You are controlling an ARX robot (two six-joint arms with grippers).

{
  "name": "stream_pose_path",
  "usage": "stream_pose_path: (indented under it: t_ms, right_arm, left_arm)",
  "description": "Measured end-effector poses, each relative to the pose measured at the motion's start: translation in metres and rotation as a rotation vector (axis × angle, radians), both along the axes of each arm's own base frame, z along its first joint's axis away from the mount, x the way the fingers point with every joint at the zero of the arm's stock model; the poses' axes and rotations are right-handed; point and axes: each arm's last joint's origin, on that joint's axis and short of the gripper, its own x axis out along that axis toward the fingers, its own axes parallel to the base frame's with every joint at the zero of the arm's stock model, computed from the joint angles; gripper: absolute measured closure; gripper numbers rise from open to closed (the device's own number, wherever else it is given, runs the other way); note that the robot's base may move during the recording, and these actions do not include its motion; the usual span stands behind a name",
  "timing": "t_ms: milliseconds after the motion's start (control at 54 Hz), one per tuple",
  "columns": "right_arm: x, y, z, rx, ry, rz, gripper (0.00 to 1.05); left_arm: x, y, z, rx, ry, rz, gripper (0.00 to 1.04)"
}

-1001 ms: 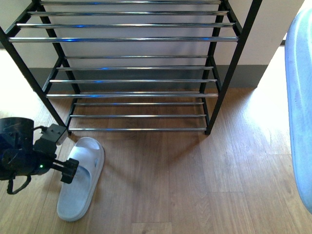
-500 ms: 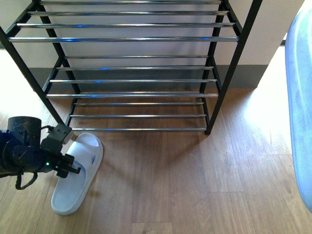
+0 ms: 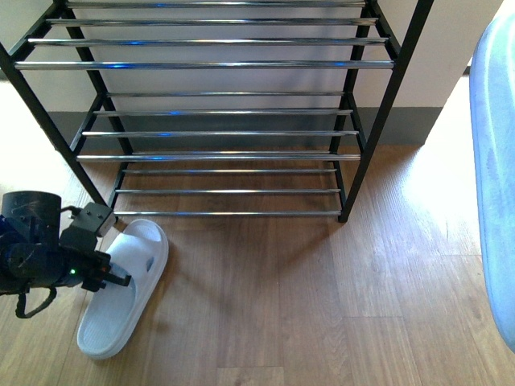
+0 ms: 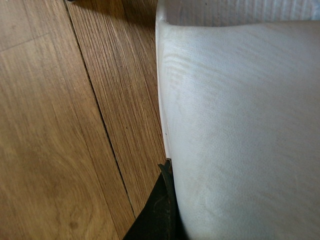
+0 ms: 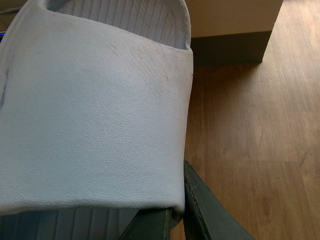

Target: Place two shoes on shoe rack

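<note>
A pale blue slide [image 3: 121, 293] lies on the wood floor at the lower left, in front of the shoe rack's left foot. My left gripper [image 3: 113, 277] is shut on its strap; in the left wrist view the strap [image 4: 240, 135] fills the frame beside one dark finger [image 4: 160, 210]. The second pale blue slide [image 3: 495, 177] is held up close at the right edge of the front view. My right gripper [image 5: 175, 212] is shut on that slide's strap [image 5: 95, 115]. The shoe rack [image 3: 217, 112] stands ahead, black frame with chrome rod shelves, nothing on them. No grey sneakers are in view.
Wood plank floor [image 3: 322, 305] stretches in front of the rack. A pale wall with a dark skirting board [image 3: 410, 125] runs behind the rack. The rack's black front legs [image 3: 378, 121] flank the shelves.
My left gripper, shut on the strap, has dragged the left slide a little leftward and turned its heel further left on the floor. The right slide has not moved.
</note>
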Motion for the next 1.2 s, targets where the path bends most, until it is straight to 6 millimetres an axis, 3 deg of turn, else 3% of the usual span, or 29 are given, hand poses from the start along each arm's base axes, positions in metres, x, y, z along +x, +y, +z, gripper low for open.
stream_pose_path:
  t_ms: [315,537,704,815,1112,1204]
  right_arm:
    - [0.0,0.0,0.0,0.0,0.0,0.0,1.03]
    - [0.0,0.0,0.0,0.0,0.0,0.0,1.03]
    - [0.0,0.0,0.0,0.0,0.0,0.0,1.03]
    - [0.0,0.0,0.0,0.0,0.0,-0.001,1.03]
    - [0.0,0.0,0.0,0.0,0.0,-0.001,1.03]
    - [0.0,0.0,0.0,0.0,0.0,-0.001,1.03]
  left_arm:
    - [-0.019,0.005,0.055,-0.006,-0.104,0.056,1.03]
    - [-0.069,0.019,0.117,0.015,-0.188,0.135,1.03]
    - [-0.13,0.01,0.196,0.021,-0.238,0.161,1.03]
    - [-0.168,0.003,0.236,0.026,-0.241,0.182,1.03]
    - [-0.215,-0.002,0.321,0.052,-0.442,0.263,1.03]
    - [-0.241,-0.006,0.345,0.086,-0.531,0.33,1.03]
